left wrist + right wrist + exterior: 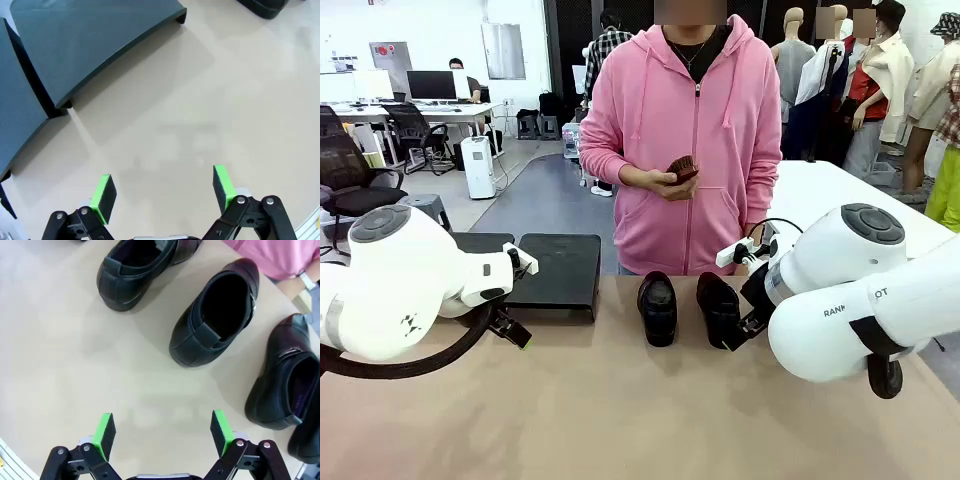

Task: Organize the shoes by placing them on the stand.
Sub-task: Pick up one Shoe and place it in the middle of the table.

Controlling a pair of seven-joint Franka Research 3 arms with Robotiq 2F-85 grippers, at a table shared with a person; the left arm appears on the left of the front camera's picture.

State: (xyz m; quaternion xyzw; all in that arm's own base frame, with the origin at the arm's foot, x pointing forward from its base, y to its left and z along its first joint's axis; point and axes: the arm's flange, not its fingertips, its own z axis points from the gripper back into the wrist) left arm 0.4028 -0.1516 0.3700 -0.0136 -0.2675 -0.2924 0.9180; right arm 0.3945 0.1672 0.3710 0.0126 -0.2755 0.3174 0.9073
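Observation:
Two black glossy shoes [657, 307] [720, 308] stand side by side at the table's far edge, in front of the person. In the right wrist view several shoes lie ahead: one [137, 267] at the top, one [220, 310] beside it, and another [285, 375] to the right. My right gripper [162, 432] is open above bare table, short of them. The black sloped stand [555, 270] sits at the far left with nothing on it. My left gripper [164, 192] hangs open over the table near the stand's two sections [95, 45] [17, 100].
A person in a pink hoodie [670, 110] stands at the far side, holding a small brown object [682, 168] in one hand. The tan table [620, 420] is bare toward the front. A shoe's edge [265, 7] shows at the top of the left wrist view.

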